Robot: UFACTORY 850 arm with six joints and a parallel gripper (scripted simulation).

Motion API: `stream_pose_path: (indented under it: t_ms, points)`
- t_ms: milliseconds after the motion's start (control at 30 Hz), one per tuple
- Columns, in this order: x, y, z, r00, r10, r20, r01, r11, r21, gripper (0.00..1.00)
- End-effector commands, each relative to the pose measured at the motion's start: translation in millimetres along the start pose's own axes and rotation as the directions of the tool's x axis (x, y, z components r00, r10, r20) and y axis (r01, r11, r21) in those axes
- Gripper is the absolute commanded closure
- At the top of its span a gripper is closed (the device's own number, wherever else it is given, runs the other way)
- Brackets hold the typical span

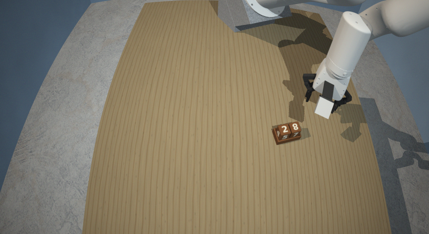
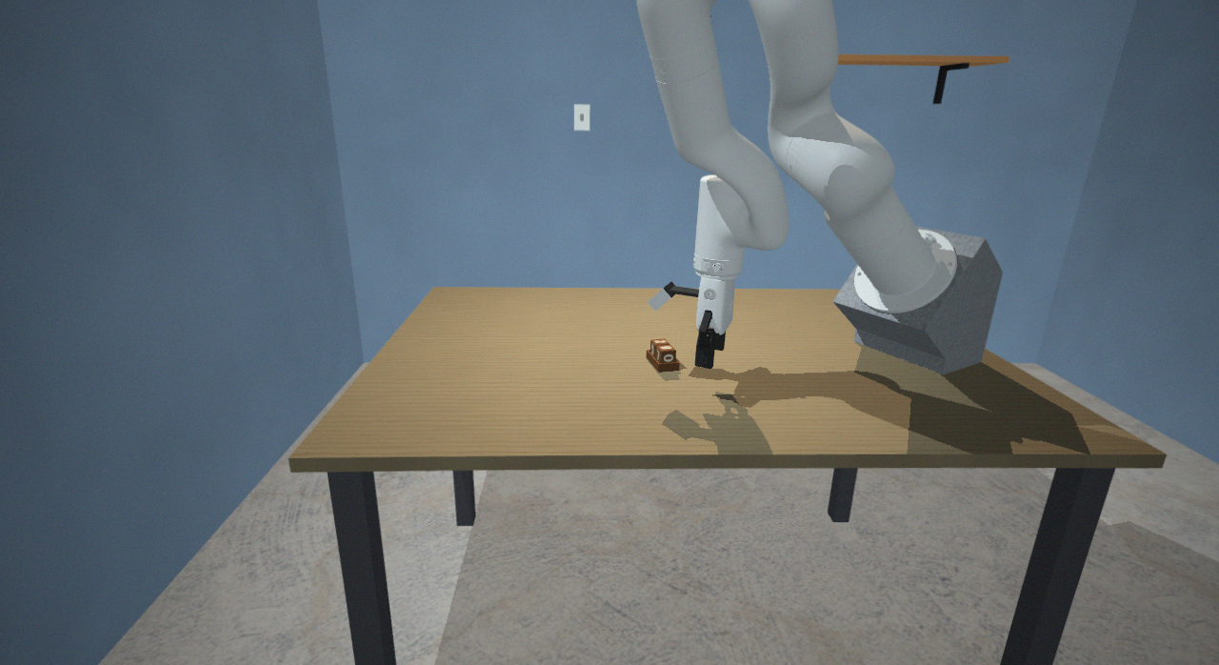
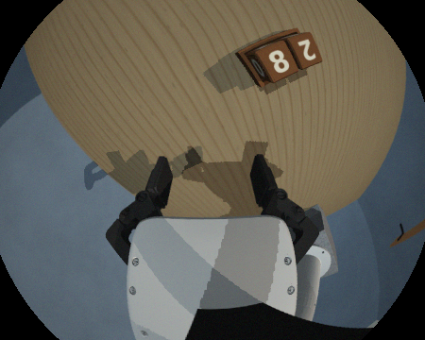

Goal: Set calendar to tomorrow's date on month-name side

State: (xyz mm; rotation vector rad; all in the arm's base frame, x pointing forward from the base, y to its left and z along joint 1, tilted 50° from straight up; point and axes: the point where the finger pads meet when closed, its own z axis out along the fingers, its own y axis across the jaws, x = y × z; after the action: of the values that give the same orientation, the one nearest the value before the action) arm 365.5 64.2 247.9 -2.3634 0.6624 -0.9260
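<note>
Wood grain runs over the desk (image 1: 185, 118) (image 2: 503, 388) (image 3: 127, 71). Above it, the gripper (image 1: 320, 106) (image 2: 705, 361) (image 3: 211, 164) has its jaws wide apart; the block calendar (image 1: 289, 131) (image 2: 662, 352) (image 3: 282, 60) lies outside them, nearer the desk's right edge than its left in the top view. Two brown cubes show white 2 and 8 upward.

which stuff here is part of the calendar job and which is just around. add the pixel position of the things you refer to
For the job:
- tray (image 1: 288, 140) (image 2: 661, 365)
- cube with 2 on top (image 1: 284, 129) (image 3: 308, 50)
- cube with 8 on top (image 1: 295, 126) (image 3: 280, 61)
- open gripper (image 1: 320, 106) (image 3: 211, 164)

Just around:
- wall shelf (image 2: 916, 60)
- white wall plate (image 2: 581, 117)
</note>
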Motion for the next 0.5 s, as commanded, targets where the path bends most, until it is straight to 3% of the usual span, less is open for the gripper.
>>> stream_pose_path:
  t_ms: [0,233,367,467]
  points:
    - [12,-7,0,1.000,0.028,0.013,-0.028,1.000,0.002,0.00]
    - [14,-8,0,0.996,0.092,0.013,-0.092,0.996,0.001,0.00]
    - [16,-10,0,0.972,0.234,0.013,-0.234,0.972,0.000,0.00]
    - [33,-19,0,0.968,0.250,0.013,-0.250,0.968,-0.001,0.00]
